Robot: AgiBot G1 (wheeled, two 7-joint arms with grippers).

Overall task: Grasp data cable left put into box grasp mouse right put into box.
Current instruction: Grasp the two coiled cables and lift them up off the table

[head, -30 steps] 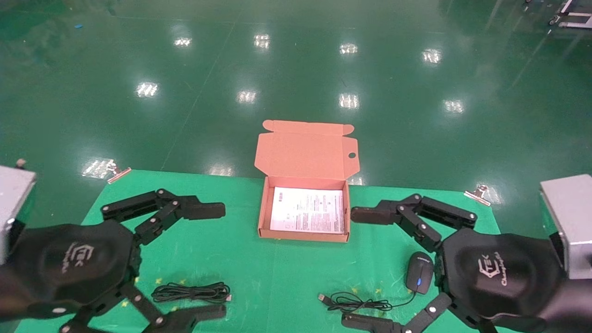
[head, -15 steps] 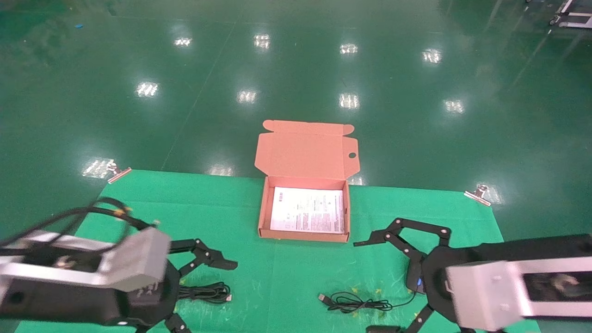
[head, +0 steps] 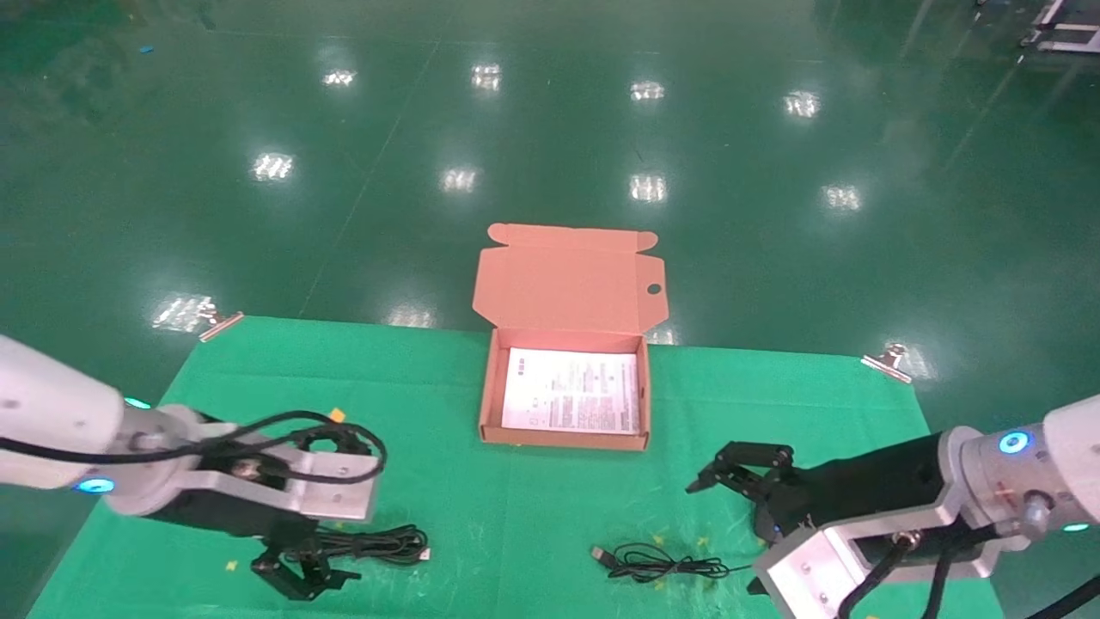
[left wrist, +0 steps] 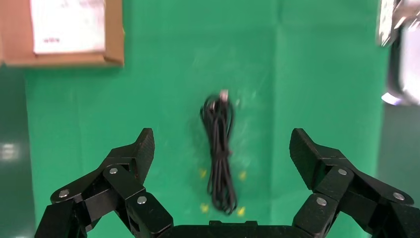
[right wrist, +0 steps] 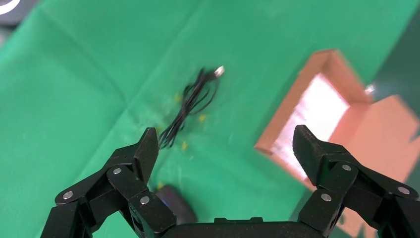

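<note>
The open cardboard box (head: 490,391) stands at the middle back of the green cloth with a white printed sheet inside and its lid standing up. The data cable (head: 387,543) lies as a flat coil at the front left. My left gripper (head: 344,548) hangs open over it, and in the left wrist view the cable (left wrist: 220,153) lies between the spread fingers (left wrist: 143,146) of that gripper (left wrist: 223,143). My right gripper (head: 730,529) is open above the black mouse (right wrist: 173,210), which is mostly hidden in the head view. The mouse's loose cord (head: 662,563) trails left, also seen in the right wrist view (right wrist: 190,101).
Green cloth (head: 550,507) covers the table, held by metal clips at the back left (head: 222,324) and back right (head: 889,359). Small yellow marks sit around the cable and the cord. Shiny green floor lies beyond the table.
Both arms have swung down from close under the head camera to well above the cloth. The left gripper now hangs over the cable and the right one over the mouse. Nothing on the cloth moved.
</note>
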